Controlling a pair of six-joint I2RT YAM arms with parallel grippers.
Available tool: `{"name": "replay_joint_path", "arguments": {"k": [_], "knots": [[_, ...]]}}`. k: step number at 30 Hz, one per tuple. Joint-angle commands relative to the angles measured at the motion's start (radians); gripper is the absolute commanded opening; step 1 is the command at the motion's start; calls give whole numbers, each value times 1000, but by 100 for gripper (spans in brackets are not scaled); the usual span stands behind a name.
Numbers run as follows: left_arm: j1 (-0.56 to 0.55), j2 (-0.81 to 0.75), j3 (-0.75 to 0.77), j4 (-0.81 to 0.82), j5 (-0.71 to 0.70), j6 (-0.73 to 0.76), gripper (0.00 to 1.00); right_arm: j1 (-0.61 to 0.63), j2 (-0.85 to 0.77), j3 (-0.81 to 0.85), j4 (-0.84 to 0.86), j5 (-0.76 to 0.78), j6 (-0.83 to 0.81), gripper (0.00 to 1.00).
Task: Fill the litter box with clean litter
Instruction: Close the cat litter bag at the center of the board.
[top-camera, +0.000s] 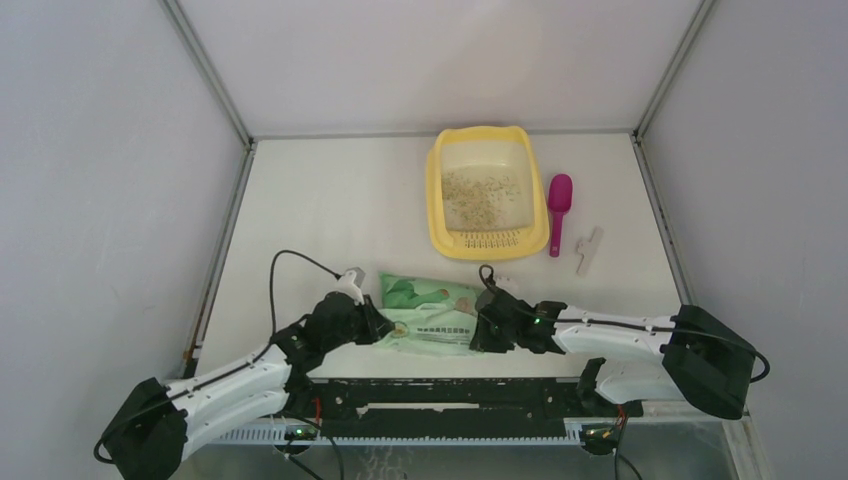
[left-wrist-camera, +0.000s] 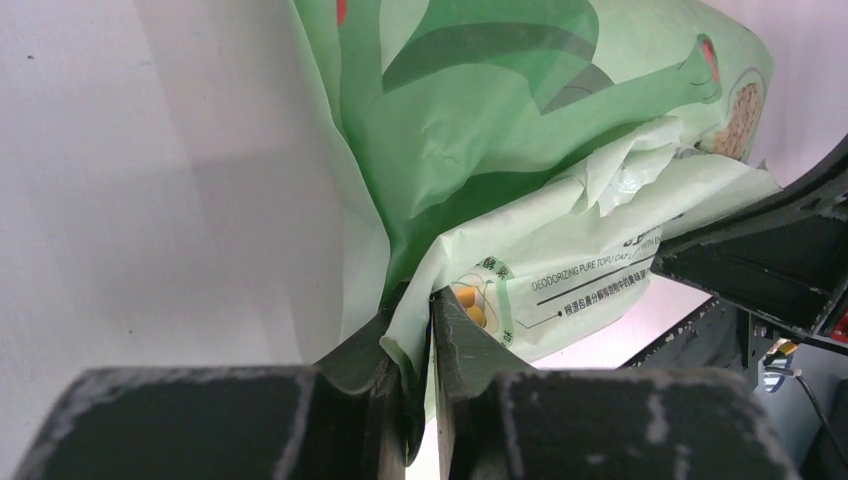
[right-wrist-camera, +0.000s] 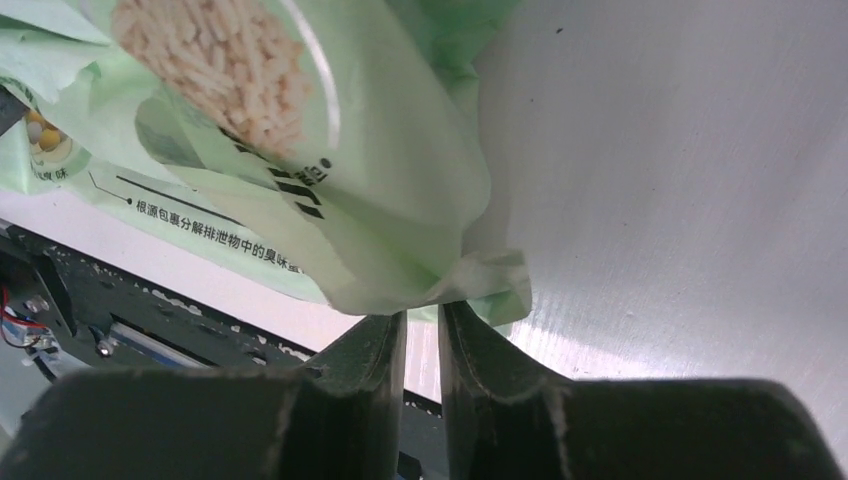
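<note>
At 6 o'clock on the table (top-camera: 320, 200), a light green bag (top-camera: 430, 313) lies. Toward 1 o'clock, the yellow litter box (top-camera: 434, 205) holds a thin scatter of clean litter (top-camera: 480, 188), a magenta scoop (top-camera: 558, 205) at its 3 o'clock. Reaching low, the left gripper (top-camera: 378, 325) clamps the bag's 9 o'clock end; the right gripper (top-camera: 480, 322) is part open at its 3 o'clock corner.

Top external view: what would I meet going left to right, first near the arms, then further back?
Near: left fingers → green bag → right fingers. Back: litter box → magenta scoop → white clip.
</note>
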Motion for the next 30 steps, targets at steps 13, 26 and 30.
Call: {"name": "replay_joint_path", "arguments": {"k": [13, 26, 30], "knots": [[2, 99, -44, 57, -25, -2, 16, 82, 215, 302, -136, 19, -165, 27], [4, -23, 1, -105, -66, 9, 21, 103, 457, 319, -10, -103, -182, 27], [4, -78, 61, -217, -112, 24, 23, 102, 415, 301, -27, -91, -176, 27]]}}
